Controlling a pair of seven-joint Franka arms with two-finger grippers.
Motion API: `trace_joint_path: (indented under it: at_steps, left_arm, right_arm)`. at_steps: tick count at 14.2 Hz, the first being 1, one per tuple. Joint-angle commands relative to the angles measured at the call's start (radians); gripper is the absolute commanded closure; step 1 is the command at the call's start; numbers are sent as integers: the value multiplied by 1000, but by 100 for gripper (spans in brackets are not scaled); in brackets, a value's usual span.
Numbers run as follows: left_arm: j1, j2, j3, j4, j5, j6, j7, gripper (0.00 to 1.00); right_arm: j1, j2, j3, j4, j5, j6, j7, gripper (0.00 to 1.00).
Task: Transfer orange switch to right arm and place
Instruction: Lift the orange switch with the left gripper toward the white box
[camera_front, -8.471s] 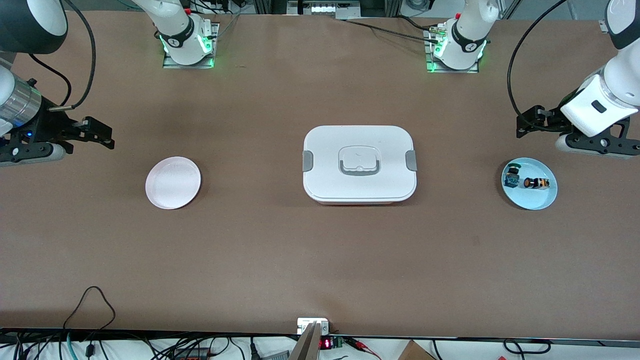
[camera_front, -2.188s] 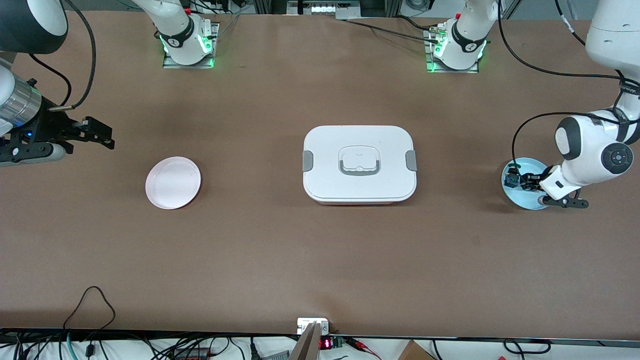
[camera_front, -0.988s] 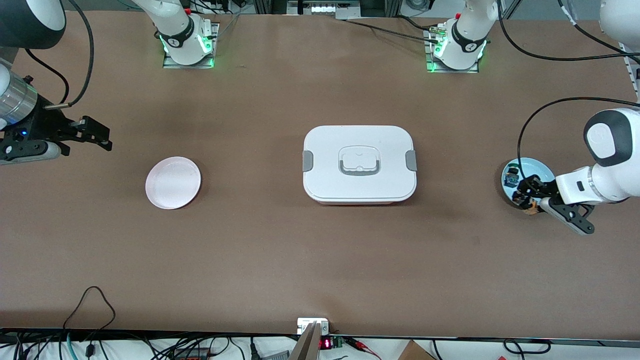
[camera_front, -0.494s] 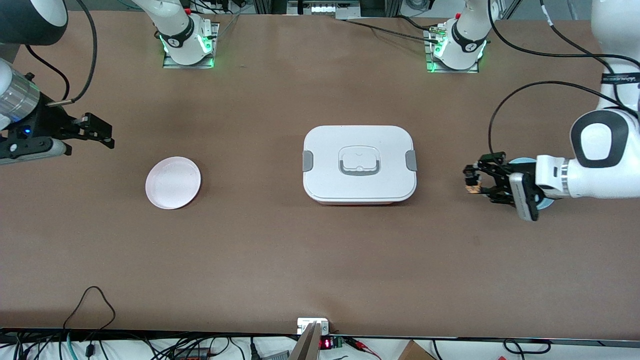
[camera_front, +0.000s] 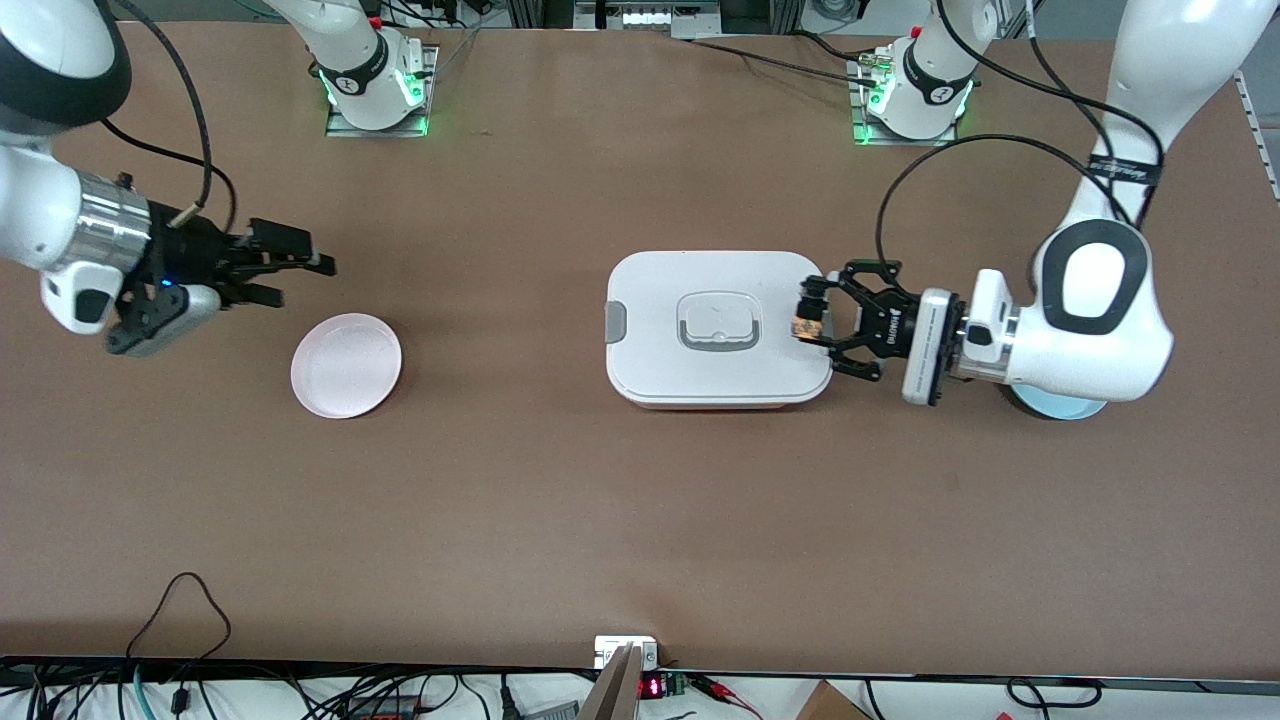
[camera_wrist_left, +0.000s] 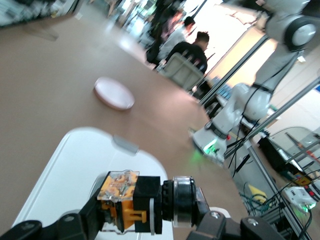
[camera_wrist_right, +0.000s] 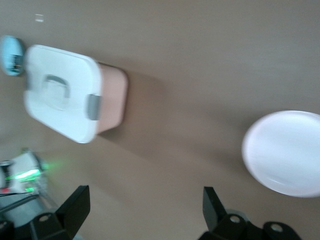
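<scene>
Front view: the orange switch (camera_front: 805, 325) is held clamped in the left gripper (camera_front: 815, 322) at centre-right, over the white box (camera_front: 700, 385). The handover is judged under way; the right gripper (camera_front: 305, 265), wide open at upper left, must be met.

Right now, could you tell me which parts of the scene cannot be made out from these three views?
- Blue plate, front view: mostly hidden under the left arm, so what lies on it cannot be seen.
- Orange switch, front view: too small for detail in the left gripper; the left wrist view shows it better.
- Right gripper, right wrist view: only its fingertips show, cut off by the edge.
- White lidded box: closed lid hides its contents.
</scene>
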Motion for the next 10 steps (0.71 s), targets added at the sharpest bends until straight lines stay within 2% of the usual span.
trace_joint_path:
  at_steps: [1,2,5,10]
  left_arm:
    - [-55,79,-21,26,-152,-19,193,95]
    - [-84,90,-21,28,-192,-17,241,95]
    - [-153,99,-21,84,-227,67,361,95]
    - [-227,131,-21,106,-258,200,413,95]
  right_arm:
    - [-1,79,-2,6,222,-13,-39,0]
    - [-2,106,-2,4,310,-15,-39,0]
    - [25,136,-1,-15,476,0,-25,0]
    - [96,126,-1,-169,738,150,-20,0]
